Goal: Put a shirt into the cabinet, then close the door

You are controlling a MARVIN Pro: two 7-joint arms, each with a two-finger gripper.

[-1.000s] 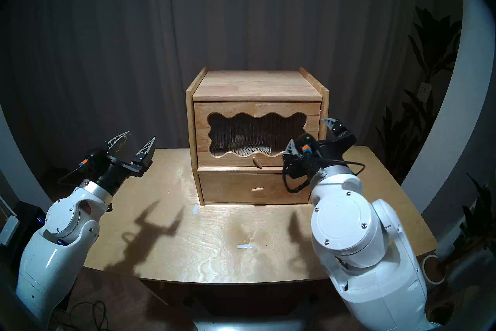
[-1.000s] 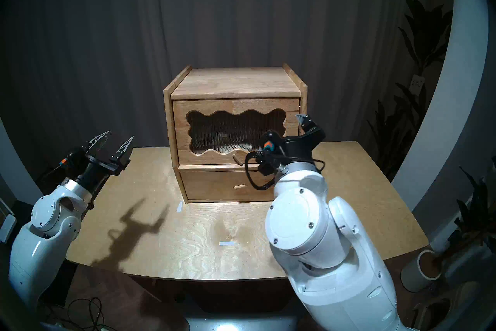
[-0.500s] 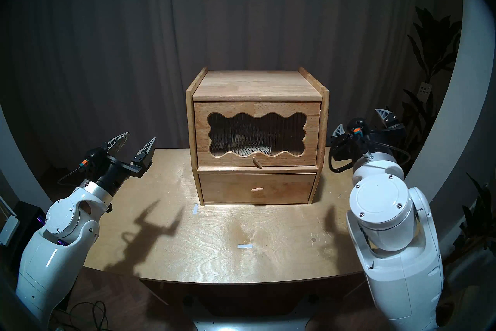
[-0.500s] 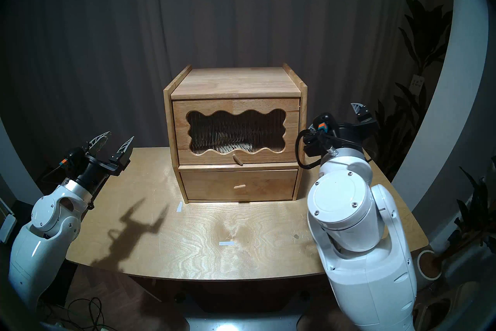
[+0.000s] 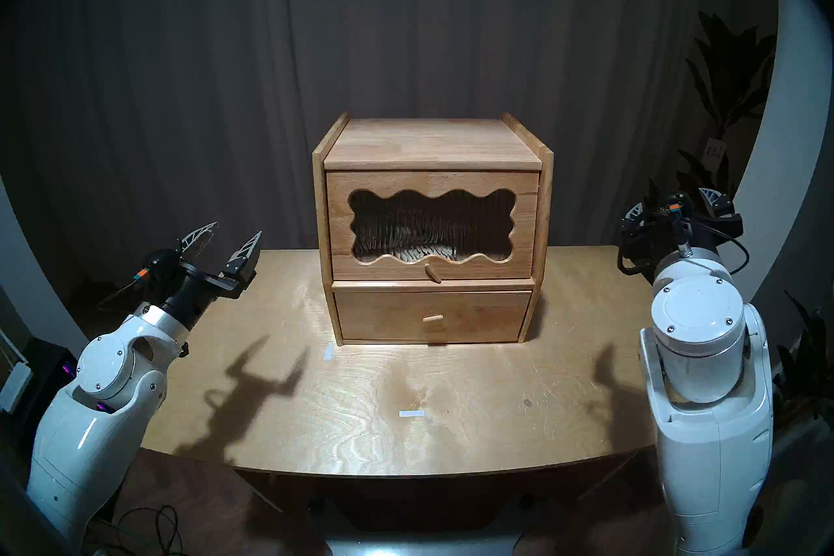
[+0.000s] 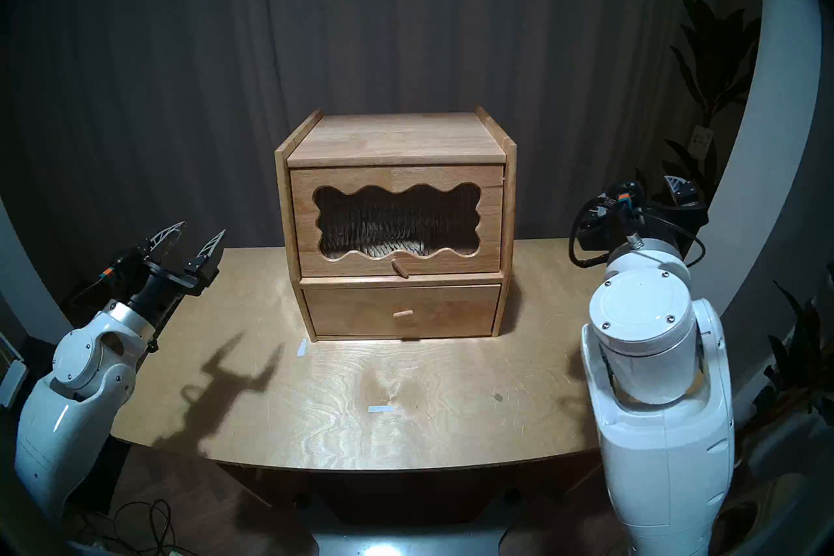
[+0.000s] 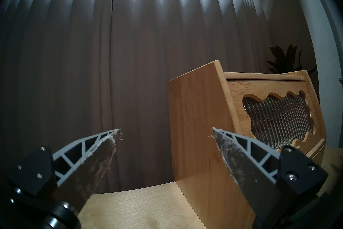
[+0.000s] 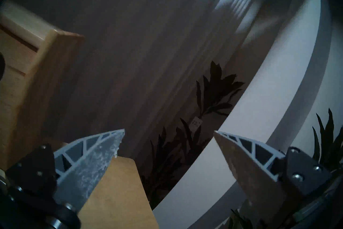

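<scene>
Right end effector (image 8: 168,133), fingers spread and empty, faces plants (image 8: 213,93) beside the cabinet (image 8: 37,74).

The cabinet (image 5: 432,225) is your one solid obstacle, standing at the middle of the desk's (image 5: 406,406) far edge. Its door (image 5: 432,185) sits flush and shut, so nothing can pass into the compartment; only the peg knob (image 5: 432,272) and the drawer's knob (image 5: 432,318) jut out from the front. You have bare desk from the front edge up to the cabinet, apart from two flat tape strips (image 5: 411,414). The far left corner is open beside the cabinet's side wall, where the left gripper (image 5: 228,234) hangs with fingers spread. At the far right corner the right gripper (image 5: 677,203) hangs, fingers apart, clear of the cabinet; plants (image 5: 722,90) crowd beyond that edge.
</scene>
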